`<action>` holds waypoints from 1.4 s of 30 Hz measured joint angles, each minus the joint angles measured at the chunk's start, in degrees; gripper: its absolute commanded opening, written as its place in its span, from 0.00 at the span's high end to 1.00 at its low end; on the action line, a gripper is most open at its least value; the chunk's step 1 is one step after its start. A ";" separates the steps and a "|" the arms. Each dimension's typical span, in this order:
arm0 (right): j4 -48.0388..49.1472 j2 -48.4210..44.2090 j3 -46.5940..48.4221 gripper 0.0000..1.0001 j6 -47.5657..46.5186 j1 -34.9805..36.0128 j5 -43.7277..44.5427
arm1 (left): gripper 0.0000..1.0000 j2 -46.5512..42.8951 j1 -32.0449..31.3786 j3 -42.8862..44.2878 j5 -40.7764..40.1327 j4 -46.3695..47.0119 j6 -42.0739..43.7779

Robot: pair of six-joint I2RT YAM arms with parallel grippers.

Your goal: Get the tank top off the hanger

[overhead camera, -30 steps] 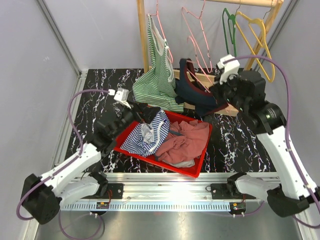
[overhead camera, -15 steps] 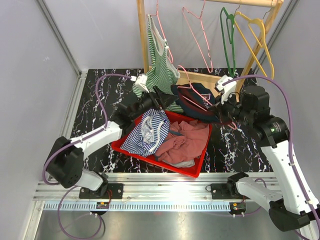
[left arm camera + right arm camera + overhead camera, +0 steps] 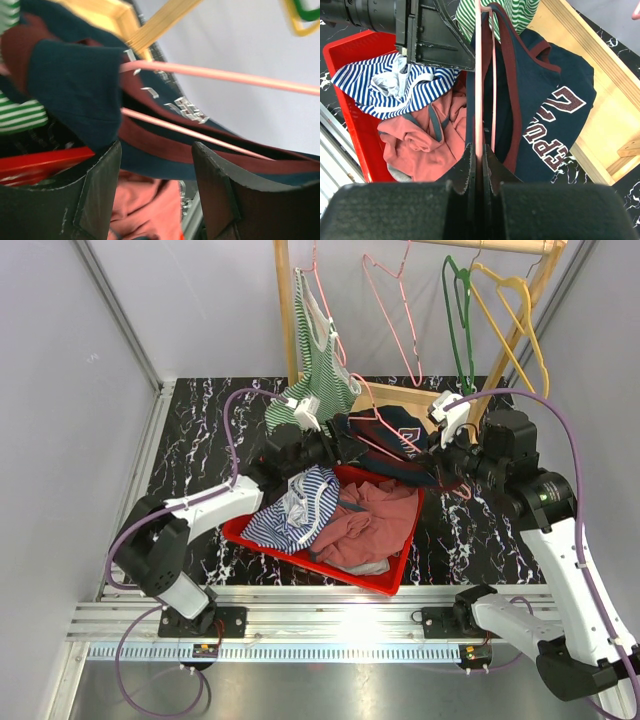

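A navy tank top (image 3: 398,437) with maroon trim hangs on a pink hanger (image 3: 372,421) over the far edge of the red tray (image 3: 392,583). My right gripper (image 3: 442,462) is shut on the hanger's wire (image 3: 478,75), with the tank top (image 3: 555,95) draped from it ahead of the jaws (image 3: 480,152). My left gripper (image 3: 340,448) is open at the top's left edge. In the left wrist view its jaws (image 3: 157,170) stand apart just below the navy fabric (image 3: 75,85) and the pink wire (image 3: 225,76), holding nothing.
The tray holds a blue-striped top (image 3: 295,505) and a salmon garment (image 3: 365,525). A green-striped top (image 3: 320,375) hangs on the wooden rack (image 3: 283,300). Empty pink (image 3: 395,315), green (image 3: 455,310) and yellow (image 3: 518,315) hangers hang from its rail.
My left arm swung from the tray's far-left corner right and slightly down to the navy top's edge. My right gripper brought the hanger and top slightly down and forward.
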 measured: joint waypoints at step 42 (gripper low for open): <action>-7.45 -1.42 -1.16 1.00 -17.62 -2.23 -5.18 | 1.00 0.66 12.68 -1.07 1.44 -1.16 -0.11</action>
